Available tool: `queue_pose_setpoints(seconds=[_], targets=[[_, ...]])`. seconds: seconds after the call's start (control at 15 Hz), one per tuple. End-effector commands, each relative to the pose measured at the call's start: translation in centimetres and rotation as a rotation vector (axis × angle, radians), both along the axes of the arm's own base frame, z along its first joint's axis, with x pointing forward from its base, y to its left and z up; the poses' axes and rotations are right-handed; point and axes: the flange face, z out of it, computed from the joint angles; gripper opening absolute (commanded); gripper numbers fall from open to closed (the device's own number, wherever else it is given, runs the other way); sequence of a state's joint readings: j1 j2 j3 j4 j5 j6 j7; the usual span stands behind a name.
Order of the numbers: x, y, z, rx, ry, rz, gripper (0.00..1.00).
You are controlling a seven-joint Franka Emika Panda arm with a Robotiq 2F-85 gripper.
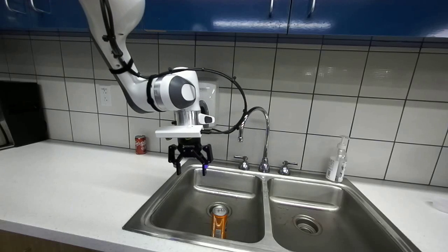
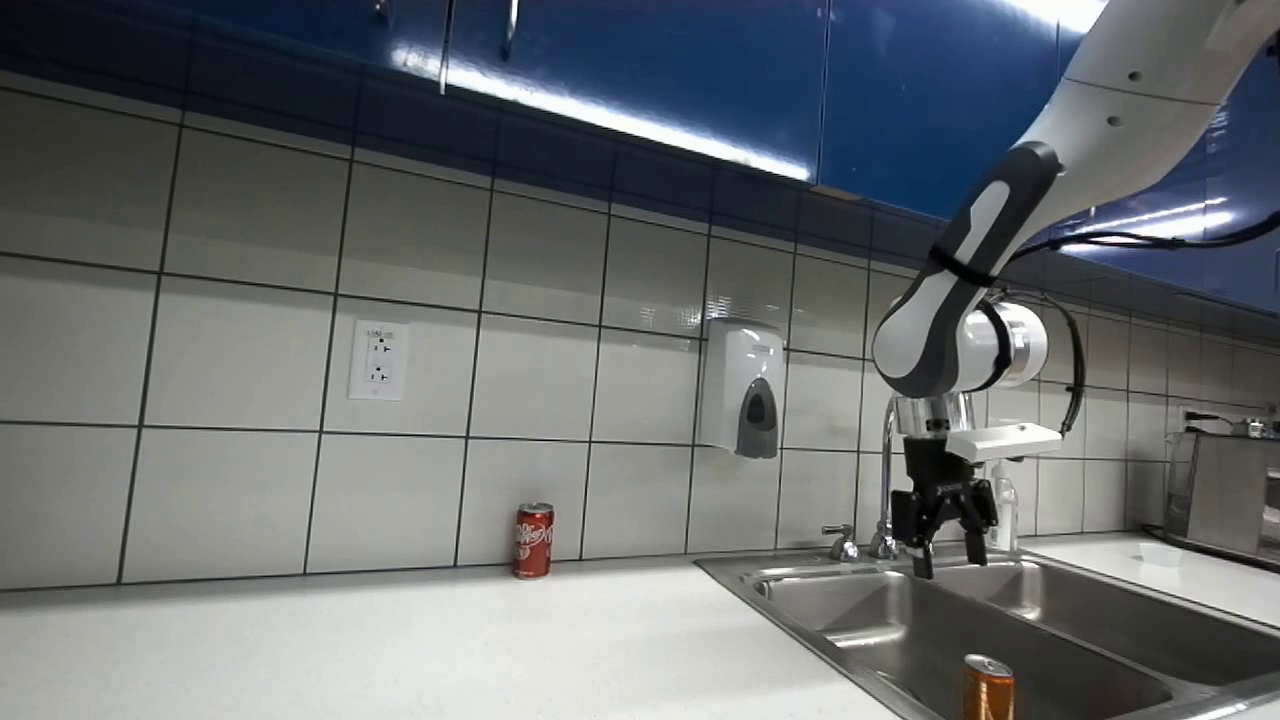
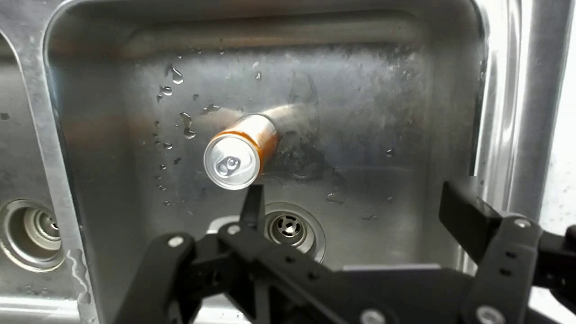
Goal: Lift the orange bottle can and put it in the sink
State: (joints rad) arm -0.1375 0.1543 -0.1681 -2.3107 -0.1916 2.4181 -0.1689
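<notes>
Wrist view: orange can (image 3: 245,148) stands upright in sink (image 3: 382,103), near drain (image 3: 290,227), open room toward divider (image 3: 49,144) and rim (image 3: 504,90). Gripper (image 3: 355,200) hangs above, spread wide, well apart from can. Both exterior views: red can (image 1: 140,145) on counter (image 1: 87,175), close to tiles (image 1: 113,129).

Orange can (image 2: 988,690) was clipped by bottom edge in an exterior view; sink (image 1: 266,210) and arm (image 1: 138,92) were cut off by edges in both exterior views; gripper (image 3: 353,193) hid part of a drain (image 3: 292,225) in wrist view; print on pump bottle (image 1: 336,166) was too small to read
</notes>
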Motion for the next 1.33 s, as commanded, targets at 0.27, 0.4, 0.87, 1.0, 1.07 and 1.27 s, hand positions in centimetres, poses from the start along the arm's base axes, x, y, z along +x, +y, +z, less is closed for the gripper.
queue_pose_setpoints(seconds=[0.27, 0.4, 0.87, 1.0, 1.07, 1.27], targets=[[-7.3, 7.2, 1.1, -0.032, 0.01, 0.078, 1.0], [-9.0, 9.1, 1.0, -0.038, 0.018, 0.096, 1.0], [-10.3, 11.2, 0.4, -0.019, 0.046, 0.13, 1.0], [-10.7, 11.4, 0.5, -0.02, 0.043, 0.131, 1.0], [-10.8, 11.4, 0.5, -0.02, 0.042, 0.131, 1.0], [-10.8, 11.4, 0.5, -0.02, 0.042, 0.132, 1.0]])
